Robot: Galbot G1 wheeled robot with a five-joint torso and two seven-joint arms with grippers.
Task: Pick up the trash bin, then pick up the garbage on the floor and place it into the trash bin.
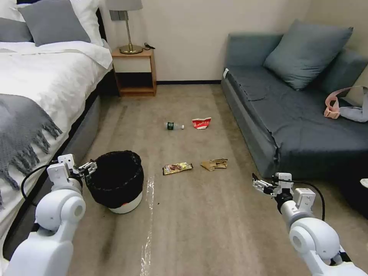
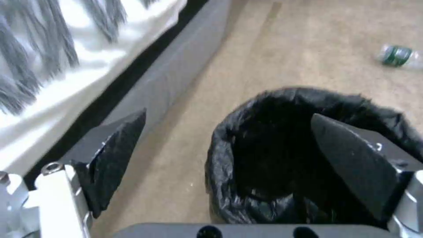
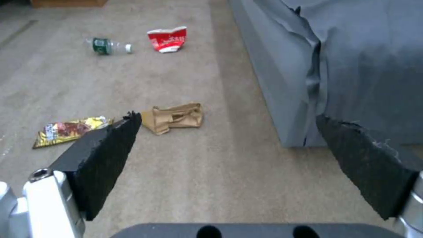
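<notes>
The trash bin (image 1: 117, 182) is small, round and white with a crinkly black bag, on the tan carpet (image 1: 199, 230) beside the bed (image 1: 34, 84). The left claw (image 1: 89, 167) hangs wide open at its rim. The right claw (image 1: 257, 184) is open too, near the sofa (image 1: 306, 126).

Light: we see even, soft indoor brightness.
Glare: a shiny streak on the carpet (image 1: 147, 214).
Blur: our left wrist view smears.
</notes>
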